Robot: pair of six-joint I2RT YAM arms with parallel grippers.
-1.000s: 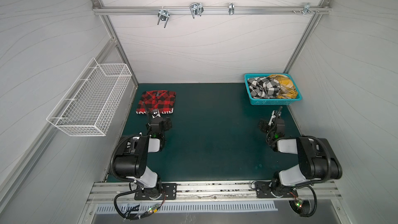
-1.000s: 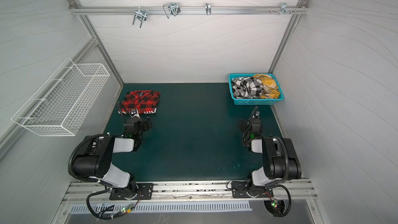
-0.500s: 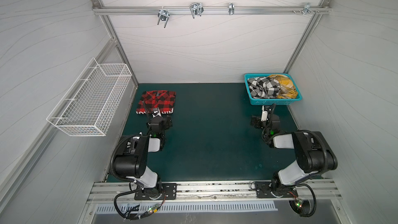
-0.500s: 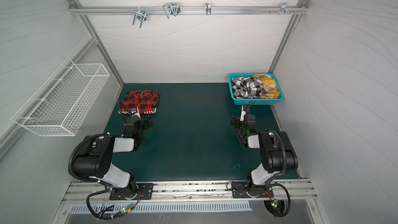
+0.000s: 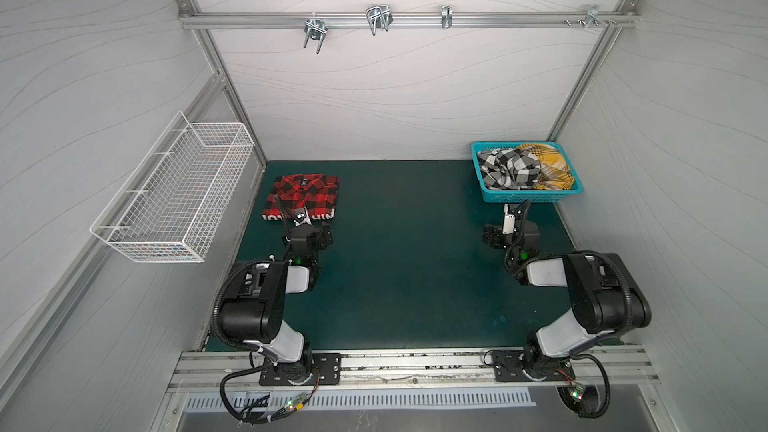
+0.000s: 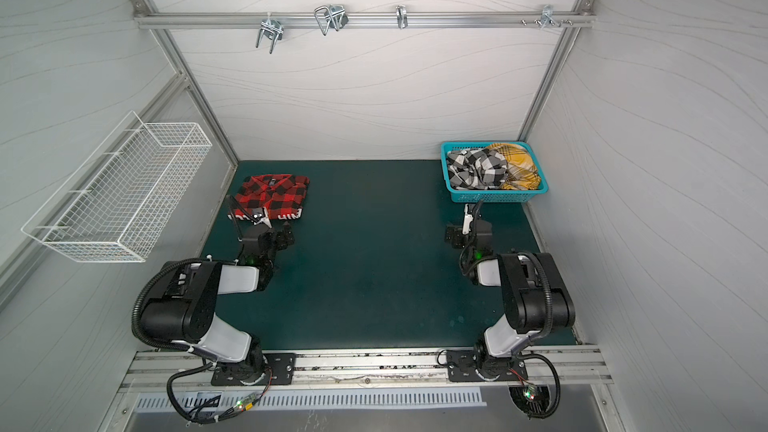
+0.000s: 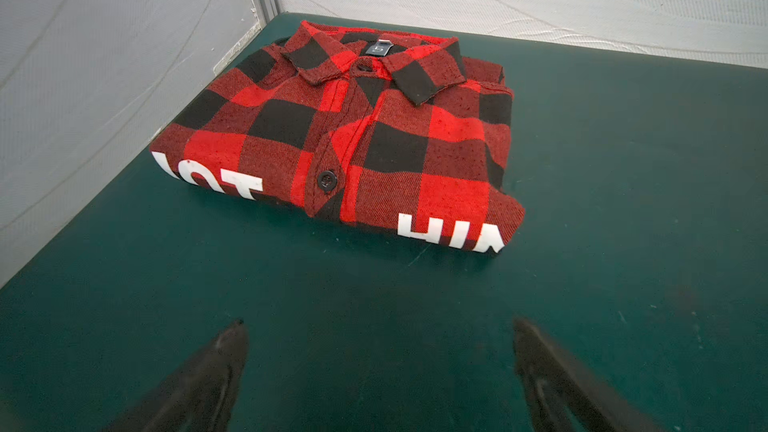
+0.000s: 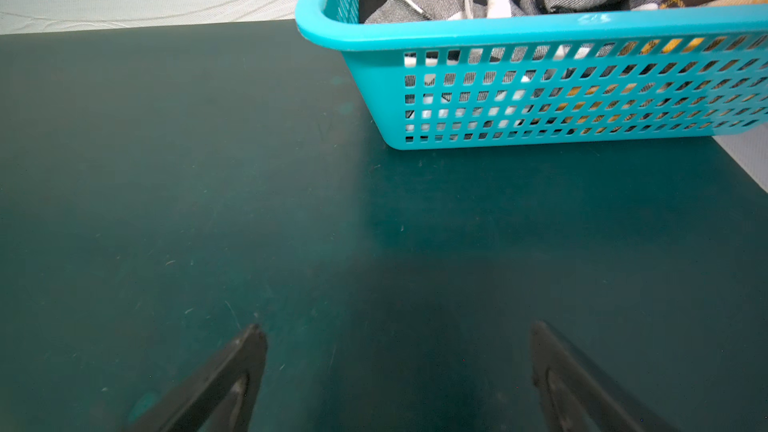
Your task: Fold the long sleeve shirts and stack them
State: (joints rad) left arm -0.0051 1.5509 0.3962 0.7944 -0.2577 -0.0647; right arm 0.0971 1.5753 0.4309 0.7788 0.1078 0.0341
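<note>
One shirt folded, right arm closing on the basket.
The red-and-black plaid shirt (image 7: 345, 139) sits folded at the far left of the mat (image 5: 407, 263); left gripper (image 7: 379, 326) just short of it, jaws wide, empty. The right gripper (image 8: 397, 328) has advanced to the turquoise basket (image 8: 540, 27), jaws wide, empty. The black-and-white check shirt (image 5: 509, 168) and yellow plaid shirt (image 5: 548, 168) lie crumpled inside, so two to go.

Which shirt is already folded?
The red plaid shirt: folded flat on the mat, collar on top. The black-and-white shirt and yellow shirt lie crumpled in the basket.
</note>
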